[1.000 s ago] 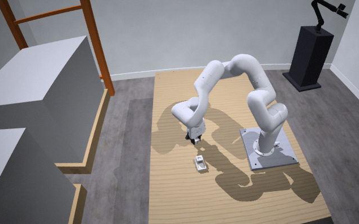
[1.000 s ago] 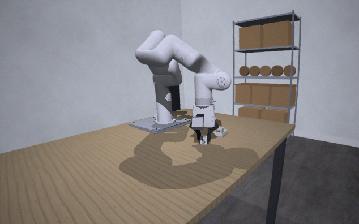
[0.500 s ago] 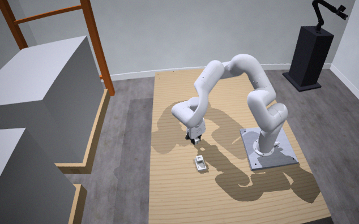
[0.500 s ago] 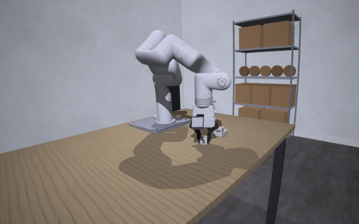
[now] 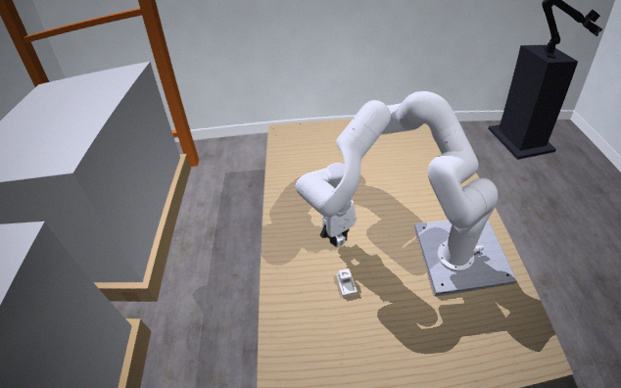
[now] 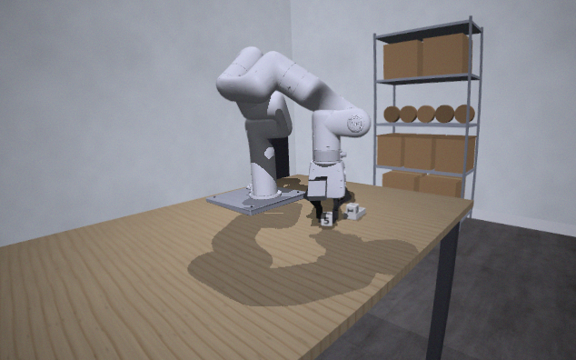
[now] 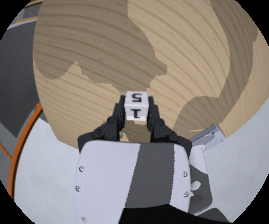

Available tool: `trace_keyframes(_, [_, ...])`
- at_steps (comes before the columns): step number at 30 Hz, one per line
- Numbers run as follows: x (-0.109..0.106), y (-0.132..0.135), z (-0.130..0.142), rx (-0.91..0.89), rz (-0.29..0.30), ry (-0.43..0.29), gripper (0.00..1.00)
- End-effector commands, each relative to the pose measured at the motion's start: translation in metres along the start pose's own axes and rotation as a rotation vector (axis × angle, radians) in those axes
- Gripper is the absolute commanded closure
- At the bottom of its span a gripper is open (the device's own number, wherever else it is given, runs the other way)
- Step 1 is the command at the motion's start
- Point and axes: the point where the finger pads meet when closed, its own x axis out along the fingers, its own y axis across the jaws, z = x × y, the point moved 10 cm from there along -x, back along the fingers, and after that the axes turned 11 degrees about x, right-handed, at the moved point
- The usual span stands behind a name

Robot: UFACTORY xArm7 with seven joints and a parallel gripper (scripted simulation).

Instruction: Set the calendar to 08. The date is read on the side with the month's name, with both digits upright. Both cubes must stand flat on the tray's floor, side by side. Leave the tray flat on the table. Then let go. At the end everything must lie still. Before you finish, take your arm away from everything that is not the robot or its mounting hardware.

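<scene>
"Top view first: where is the calendar sitting?"

"Its tray [image 5: 349,295] [image 6: 362,213] is lying on the worktop [image 5: 309,343] [image 6: 104,273] [image 7: 185,40]; one cube, the seated cube [image 5: 344,274] [image 6: 352,210], is standing at one end, leaving the other end bare; I'm not managing to read its character surely."

"And the other one?"

"Outside, near the tray; the claw [image 5: 339,239] [image 6: 327,216] [image 7: 136,102] is clamping on the loose cube [image 5: 340,241] [image 6: 326,220] [image 7: 136,99], fingers pressing opposite sides; it's hanging low or just touching wood, I can't tell which."

"So which step are we watching?"

"Gripping and turning, I'd judge; the wrist view is showing a 5 and a 1, so the next move is probably calling for a lift and maybe a reorientation, before seating it."

"What are the surfaces like?"

"Both cubes are looking white and crisp-edged, with dark numerals; the tray is pale, shallow and oblong; the worktop is showing wavy, tan wood grain; the arm's casings [image 5: 364,129] [image 6: 295,82] are curving smoothly, glossy white."
</scene>
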Motion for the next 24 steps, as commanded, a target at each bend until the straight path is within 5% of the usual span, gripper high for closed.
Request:
trace_keyframes(1, [-0.023,0.0,0.0,0.0,-0.002,0.001,0.71])
trace_keyframes(10, [-0.078,0.0,0.0,0.0,-0.002,0.001,0.71])
trace_keyframes(24, [-0.082,0.0,0.0,-0.002,-0.002,0.001,0.71])
